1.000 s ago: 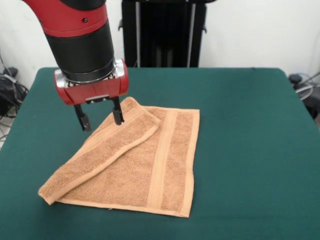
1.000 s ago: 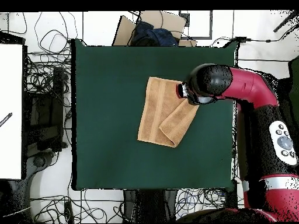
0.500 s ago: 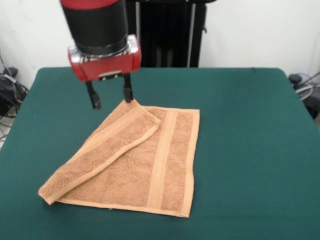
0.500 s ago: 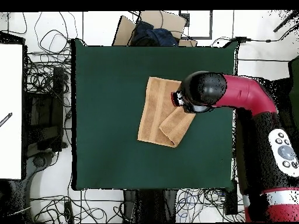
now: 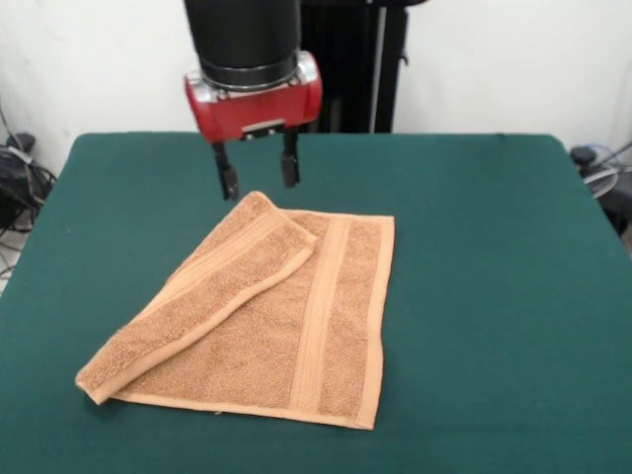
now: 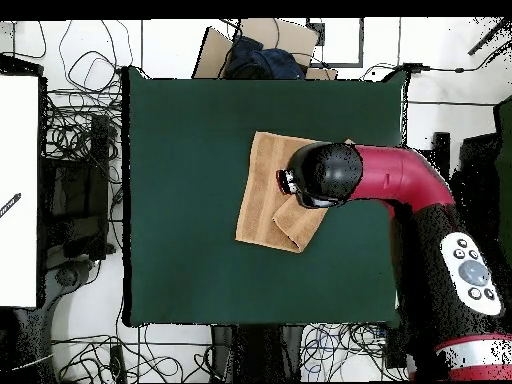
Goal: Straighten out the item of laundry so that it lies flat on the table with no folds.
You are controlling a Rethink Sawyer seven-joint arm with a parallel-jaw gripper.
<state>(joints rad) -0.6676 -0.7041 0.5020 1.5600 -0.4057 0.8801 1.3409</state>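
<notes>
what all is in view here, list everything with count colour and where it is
towel: one, peach-orange, middle of the table, one side folded diagonally over the rest, so not flat
table: one, dark green top, fills most of both views
cables: many, dark, tangled on the floor around the table in the overhead view
white panel: one, white, at the left edge of the overhead view
cardboard box: one, brown, beyond the table's top edge in the overhead view, something dark blue in it
arm: one, red and black, reaching over the towel
gripper: one, black fingers open, above the middle of the towel, holding nothing
</notes>
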